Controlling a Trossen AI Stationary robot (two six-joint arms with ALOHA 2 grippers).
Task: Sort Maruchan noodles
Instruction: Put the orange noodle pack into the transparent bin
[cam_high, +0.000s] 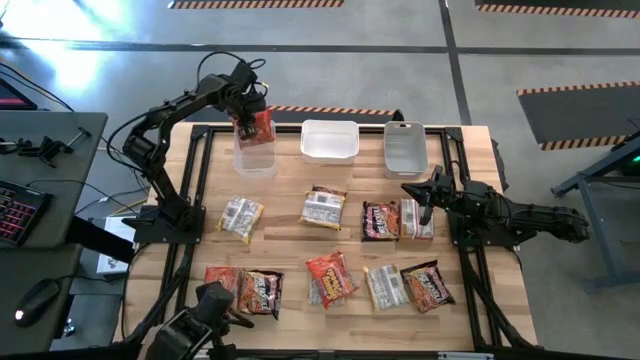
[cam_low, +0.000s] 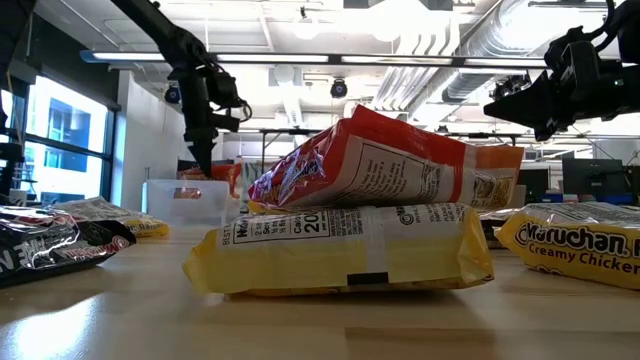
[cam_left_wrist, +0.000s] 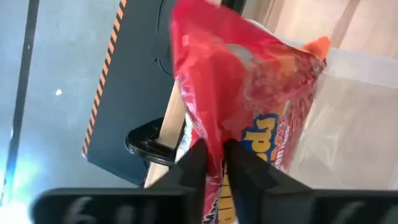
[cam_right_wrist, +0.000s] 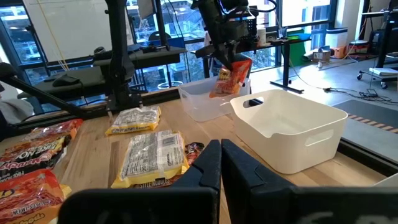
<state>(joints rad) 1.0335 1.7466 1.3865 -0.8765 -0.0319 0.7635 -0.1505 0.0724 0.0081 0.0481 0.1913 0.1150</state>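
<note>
You have the left gripper (cam_high: 252, 112) over the clear tub (cam_high: 255, 155) at the far left of the table (cam_high: 290, 225). Its two fingers (cam_left_wrist: 194, 163) are pressed almost together on a red packet (cam_high: 260, 124), and they pinch one end of it. In the left wrist view the packet (cam_left_wrist: 249, 99) reaches out beyond the fingertips, with the tub wall (cam_left_wrist: 354, 124) pale behind it. In the right wrist view the same red packet (cam_right_wrist: 227, 79) hangs just above the rim of the tub (cam_right_wrist: 199, 99).

To the right of this tub you see a white tub (cam_high: 329, 139) and then a grey tub (cam_high: 405, 146), in one row along the far edge.

The other noodle packets lie flat on the wood. In the middle row, from left to right, there are a yellow packet (cam_high: 240, 216), a tan packet (cam_high: 323, 207), a dark packet (cam_high: 380, 220) and a light packet (cam_high: 416, 219). In the near row there are red packets (cam_high: 245, 288), an orange packet (cam_high: 331, 277) that lies on top of another one, a pale packet (cam_high: 383, 285) and a brown-orange packet (cam_high: 428, 285).

Your right gripper (cam_high: 425, 194) hangs above the light packet at the right end of the middle row. Its fingers (cam_right_wrist: 208, 163) are fully together and they hold nothing.
</note>
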